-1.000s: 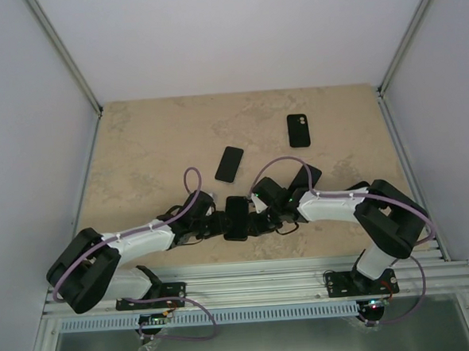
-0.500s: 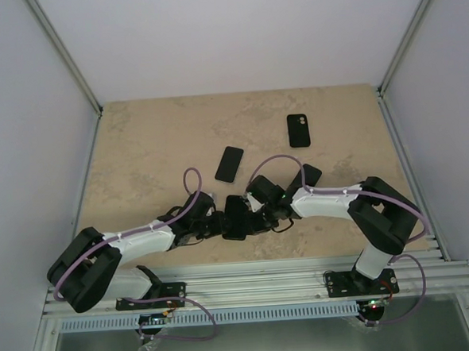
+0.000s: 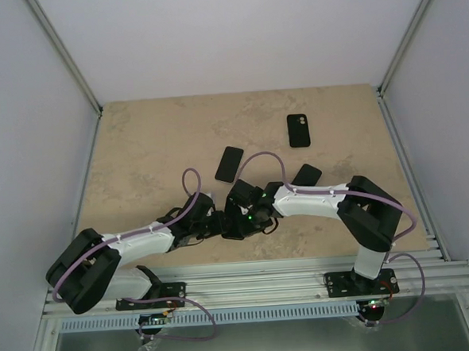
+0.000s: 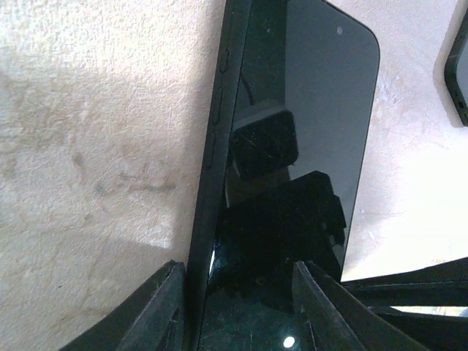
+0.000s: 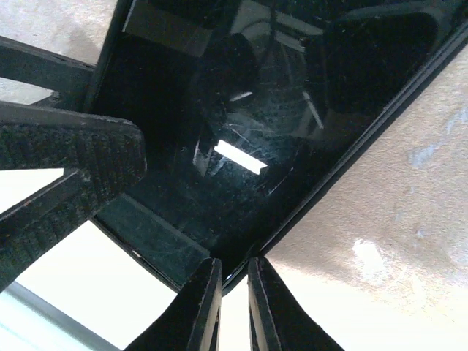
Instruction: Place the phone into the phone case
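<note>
Left gripper (image 4: pixel 238 274): is straddling the long button-side edge of the phone (image 4: pixel 322 110) near its lower end, jaws standing at a middling gap. One finger (image 4: pixel 170 311) is pressing against the side that carries the buttons.
Right gripper (image 5: pixel 232 267): is pinching the phone's rim near a corner. Its fingers (image 5: pixel 201 303) are standing almost together, with only the thin edge between them.
Phone: is being held by both grippers at the low centre of the overhead frame, its dark screen facing the wrist cameras. Whether it is touching the table (image 3: pixel 137 149) cannot be told.
Left arm (image 3: pixel 135 241): is reaching in from the lower left.
Right arm (image 3: pixel 324 202): is reaching in from the lower right.
Black slabs: three are lying flat on the table, apart from the phone.
First slab (image 3: pixel 229 164): is lying just above the grippers.
Second slab (image 3: pixel 308 173): is lying beside the right arm, partly covered by it.
Third slab (image 3: pixel 299 130): is lying farther up and right, showing a small lighter spot at its top end.
Phone case: cannot tell which slab it is.
</note>
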Robot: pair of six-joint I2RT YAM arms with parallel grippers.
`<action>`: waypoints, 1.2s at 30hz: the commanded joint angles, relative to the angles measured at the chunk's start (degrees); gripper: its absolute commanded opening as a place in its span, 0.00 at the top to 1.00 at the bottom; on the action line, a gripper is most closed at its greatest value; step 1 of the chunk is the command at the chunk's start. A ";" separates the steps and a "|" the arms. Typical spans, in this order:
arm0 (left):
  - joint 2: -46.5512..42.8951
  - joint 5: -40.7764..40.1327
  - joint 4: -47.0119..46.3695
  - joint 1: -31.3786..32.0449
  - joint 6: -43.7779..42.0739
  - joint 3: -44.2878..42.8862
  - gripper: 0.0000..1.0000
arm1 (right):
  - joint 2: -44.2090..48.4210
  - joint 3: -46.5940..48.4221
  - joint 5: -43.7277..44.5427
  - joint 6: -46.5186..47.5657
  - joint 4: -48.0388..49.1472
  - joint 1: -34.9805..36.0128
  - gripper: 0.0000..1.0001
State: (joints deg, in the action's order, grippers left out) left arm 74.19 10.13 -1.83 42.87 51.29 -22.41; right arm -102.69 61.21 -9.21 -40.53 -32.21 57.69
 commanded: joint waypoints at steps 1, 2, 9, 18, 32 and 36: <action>0.34 2.42 2.00 1.34 1.41 2.02 0.57 | -8.75 -1.55 14.45 -0.99 -4.97 0.77 0.87; 0.34 2.30 2.00 1.26 1.52 2.00 0.57 | -9.16 -1.07 15.58 -1.24 -5.91 1.09 0.86; -0.52 3.74 1.96 -1.16 1.17 2.54 0.54 | -10.44 0.78 19.23 -0.81 -9.69 2.09 0.83; -1.32 3.03 5.95 -4.33 -2.01 -1.54 0.53 | 0.03 1.80 7.68 6.29 -1.27 -0.85 0.79; 7.84 -0.61 11.47 -6.34 -7.61 -13.60 0.47 | 3.13 1.92 -11.99 12.83 7.62 -16.09 0.71; 11.04 -0.96 11.83 -6.29 -8.32 -15.28 0.46 | 0.68 2.15 -15.40 13.55 9.42 -18.54 0.71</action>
State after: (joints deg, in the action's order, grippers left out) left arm 82.87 10.55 8.05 36.80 44.84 -35.90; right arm -99.39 63.09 -19.18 -29.08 -25.47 40.84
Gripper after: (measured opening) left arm 0.542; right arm 0.290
